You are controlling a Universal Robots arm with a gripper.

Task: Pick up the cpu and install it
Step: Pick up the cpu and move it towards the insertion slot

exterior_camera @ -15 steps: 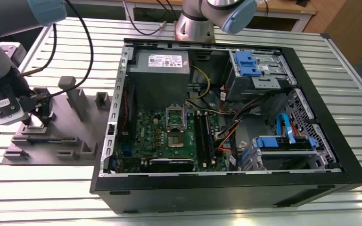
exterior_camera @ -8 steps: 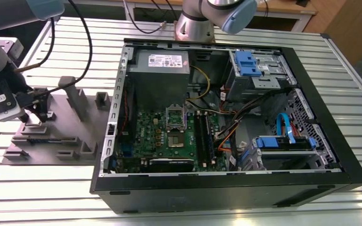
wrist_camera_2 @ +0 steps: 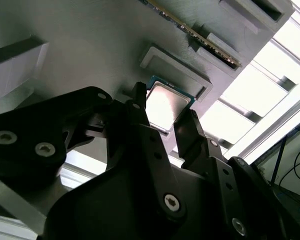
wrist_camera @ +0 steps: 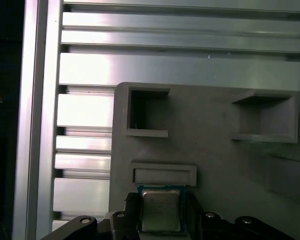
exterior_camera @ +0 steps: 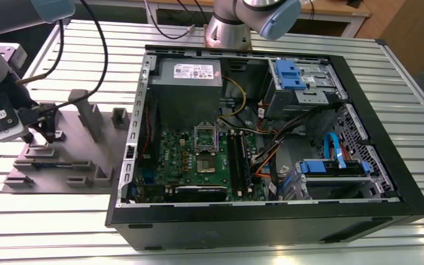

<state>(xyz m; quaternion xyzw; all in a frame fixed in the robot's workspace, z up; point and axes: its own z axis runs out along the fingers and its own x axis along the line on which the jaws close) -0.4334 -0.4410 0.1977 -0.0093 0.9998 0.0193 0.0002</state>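
Observation:
The cpu [wrist_camera: 160, 210], a small square chip with a silvery top and a thin blue-green border, lies flat at the edge of a grey fixture plate [wrist_camera: 215, 165], beside a low raised rim. In both wrist views my gripper [wrist_camera: 161, 207] has one black finger against each of two opposite sides of the cpu [wrist_camera_2: 166, 102], so it looks shut on it. In the exterior view the gripper [exterior_camera: 40, 138] stands over the fixture plate [exterior_camera: 72, 149] at the exterior view's left, well away from the dark socket [exterior_camera: 206, 144] on the green board.
An open black computer case [exterior_camera: 271, 221] lies at the exterior view's right, with a grey power box [exterior_camera: 186, 83], blue drive brackets [exterior_camera: 289, 72] and loose cables. Upright grey blocks [exterior_camera: 90, 113] rise from the fixture plate. Everything rests on a slatted metal table [exterior_camera: 50, 215].

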